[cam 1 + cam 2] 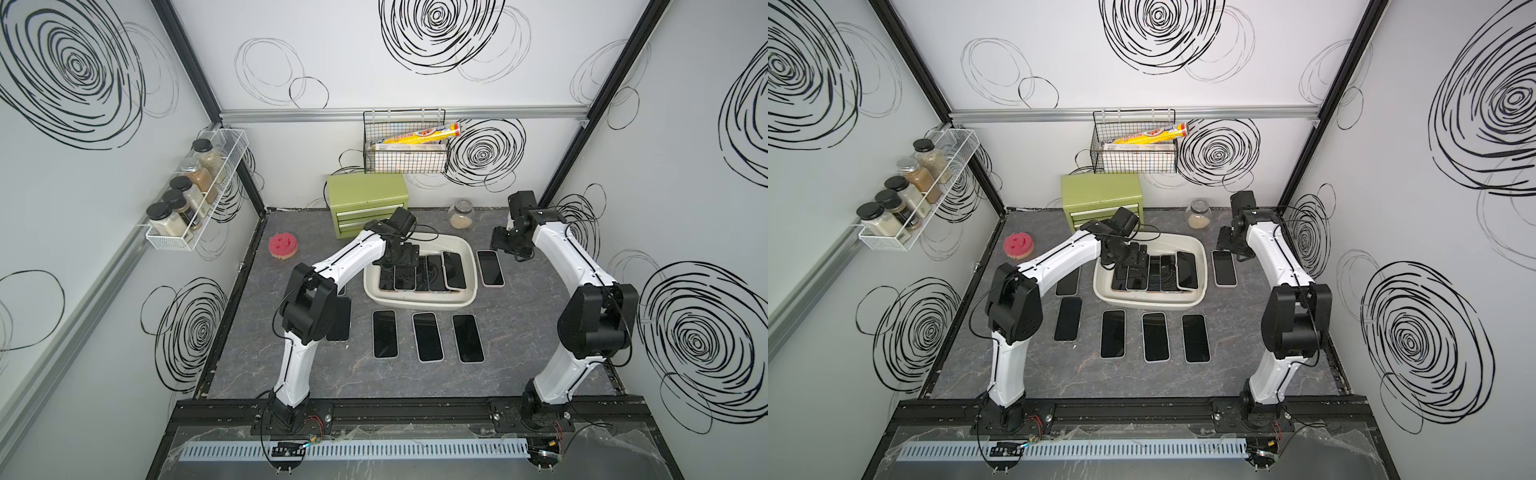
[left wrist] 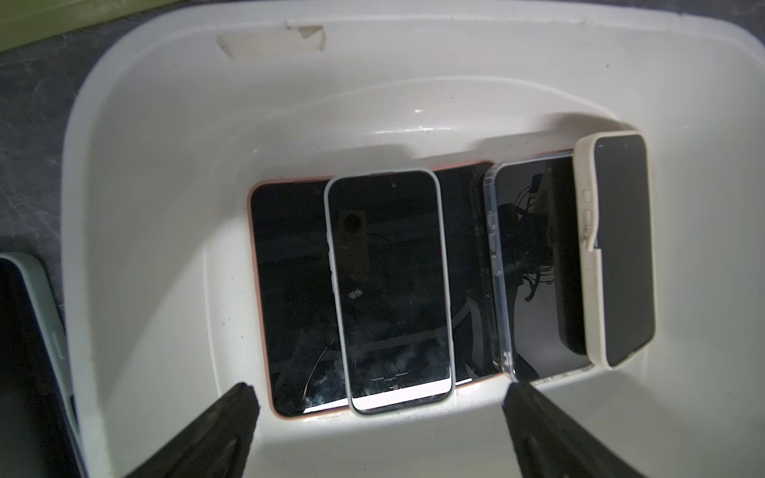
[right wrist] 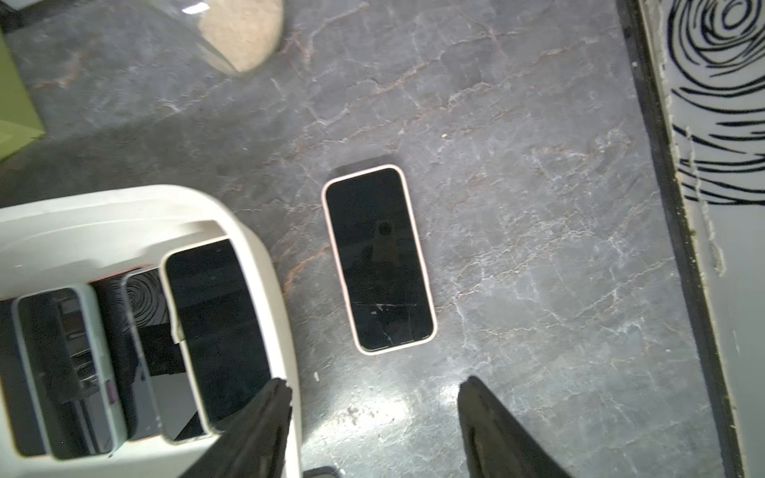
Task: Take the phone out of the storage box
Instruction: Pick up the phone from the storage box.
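The storage box (image 1: 419,302) (image 1: 1150,302) is a shallow white tub at mid-table with several phones lying in it, screens up. In the left wrist view its wall (image 2: 124,215) surrounds a white-cased phone (image 2: 389,289) that lies on an orange-cased phone (image 2: 289,289), beside a clear-cased one (image 2: 534,269) and a cream-cased one (image 2: 621,248). My left gripper (image 2: 381,391) (image 1: 401,259) hangs open inside the box, above the white-cased phone's near end, holding nothing. My right gripper (image 3: 374,383) (image 1: 505,245) is open and empty over the table, right of the box rim (image 3: 124,207).
A pale-cased phone (image 3: 378,258) (image 1: 490,268) lies on the table right of the box. Three phones (image 1: 428,336) lie in a row in front of it, and two more (image 1: 1068,318) lie left of it by the left arm. A green chest (image 1: 368,203), a jar (image 1: 461,214) and a red sponge (image 1: 283,246) stand at the back.
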`<move>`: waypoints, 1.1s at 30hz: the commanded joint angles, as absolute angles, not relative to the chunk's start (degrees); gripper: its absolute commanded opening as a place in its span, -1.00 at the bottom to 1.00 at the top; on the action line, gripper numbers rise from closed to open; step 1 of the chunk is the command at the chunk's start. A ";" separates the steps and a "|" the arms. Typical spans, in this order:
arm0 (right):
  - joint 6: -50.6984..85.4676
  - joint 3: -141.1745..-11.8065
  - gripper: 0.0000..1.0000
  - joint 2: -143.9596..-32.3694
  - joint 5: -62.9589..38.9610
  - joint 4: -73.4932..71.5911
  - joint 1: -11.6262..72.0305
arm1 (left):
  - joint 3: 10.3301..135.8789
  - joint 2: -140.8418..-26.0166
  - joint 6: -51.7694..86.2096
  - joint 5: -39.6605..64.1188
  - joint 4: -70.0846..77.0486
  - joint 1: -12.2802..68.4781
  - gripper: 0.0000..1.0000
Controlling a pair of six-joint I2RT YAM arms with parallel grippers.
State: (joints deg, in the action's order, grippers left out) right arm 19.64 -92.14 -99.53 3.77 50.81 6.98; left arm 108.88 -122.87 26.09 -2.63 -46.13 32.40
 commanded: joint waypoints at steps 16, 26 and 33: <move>20.11 -91.30 0.35 -92.04 -1.96 55.03 11.95 | 123.15 -138.13 28.56 -6.03 -51.14 34.57 0.98; 17.51 -90.79 0.35 -90.96 -3.83 54.36 11.93 | 123.31 -140.55 29.95 -6.62 -50.90 34.98 0.98; 16.55 -90.73 0.33 -90.26 -4.83 53.89 11.94 | 124.09 -142.80 30.36 -7.90 -51.50 34.88 0.98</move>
State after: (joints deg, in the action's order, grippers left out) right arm 17.74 -91.22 -92.09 -4.16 53.58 11.84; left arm 123.20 -140.73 29.50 -7.22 -50.37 34.87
